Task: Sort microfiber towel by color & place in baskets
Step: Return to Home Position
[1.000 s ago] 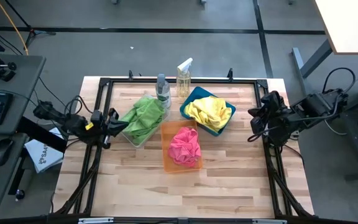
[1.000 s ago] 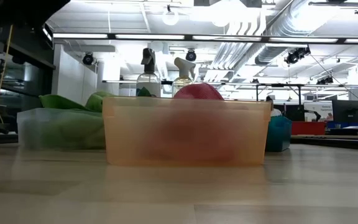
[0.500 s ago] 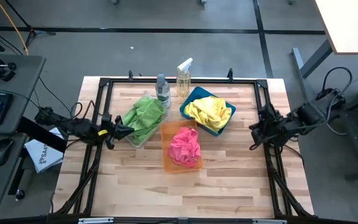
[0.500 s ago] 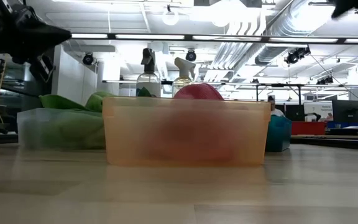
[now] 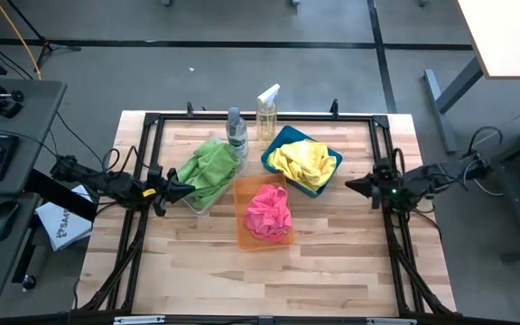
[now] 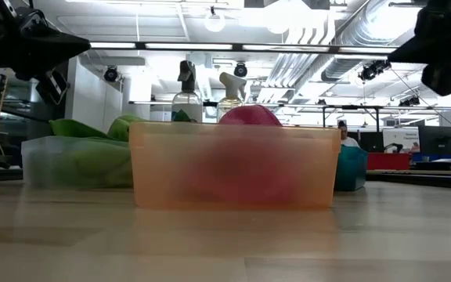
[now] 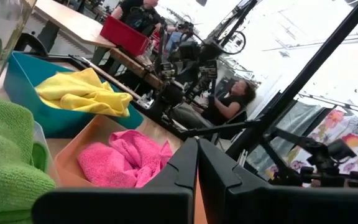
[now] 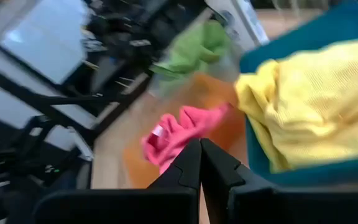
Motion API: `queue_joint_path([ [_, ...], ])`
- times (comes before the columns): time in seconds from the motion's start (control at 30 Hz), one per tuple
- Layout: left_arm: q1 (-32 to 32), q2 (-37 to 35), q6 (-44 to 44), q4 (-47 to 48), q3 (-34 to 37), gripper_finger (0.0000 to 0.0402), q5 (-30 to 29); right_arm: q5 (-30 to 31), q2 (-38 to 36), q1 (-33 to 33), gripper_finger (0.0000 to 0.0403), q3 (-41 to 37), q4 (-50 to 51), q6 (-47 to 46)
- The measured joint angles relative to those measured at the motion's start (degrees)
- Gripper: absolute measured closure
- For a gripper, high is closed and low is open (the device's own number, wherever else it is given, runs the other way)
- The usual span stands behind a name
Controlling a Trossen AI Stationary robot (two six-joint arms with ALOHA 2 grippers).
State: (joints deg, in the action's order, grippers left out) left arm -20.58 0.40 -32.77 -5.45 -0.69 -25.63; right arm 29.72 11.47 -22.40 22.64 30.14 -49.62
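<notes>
Green towels fill the clear bin near the table's left side. A pink towel lies crumpled in the orange bin at the middle. Yellow towels sit in the teal bin toward the far right. My left gripper is shut, level, just left of the clear bin; its shut fingers show in the left wrist view. My right gripper is shut at the right rail, pointing toward the bins. Neither holds anything.
Two spray bottles stand at the far edge behind the bins. A black frame rail runs around the table. Bare wood lies along the near half. People sit in the room beyond the table.
My right arm has dropped lower and stretched out level over the right rail, its gripper now pointing toward the bins. My left gripper moved a little toward the clear bin early on and then stayed. The towels and bins have not moved.
</notes>
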Motion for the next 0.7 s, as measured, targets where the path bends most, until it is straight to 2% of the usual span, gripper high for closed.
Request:
queue_joint_path([
  [0.17, 0.0, 0.0, 0.0, 0.0, 0.0, 0.0401, 0.0, -6.4, -11.3, 5.2, 0.0403, -4.8, -1.0, 8.9],
  [0.3, 0.0, 0.1, 0.0, 0.0, 0.0, 0.0401, -0.1, -9.9, -10.8, 7.4, 0.0403, -8.2, -3.7, 12.8],
  [0.53, 0.0, 0.7, 0.0, 0.2, 0.0, 0.0401, -0.4, -19.7, -10.9, 10.2, 0.0403, -21.3, -35.0, 20.6],
  [0.7, 0.0, 0.7, 0.0, 0.1, 0.0, 0.0401, -0.4, -21.1, -10.4, 12.0, 0.0403, -22.1, -32.5, 28.3],
])
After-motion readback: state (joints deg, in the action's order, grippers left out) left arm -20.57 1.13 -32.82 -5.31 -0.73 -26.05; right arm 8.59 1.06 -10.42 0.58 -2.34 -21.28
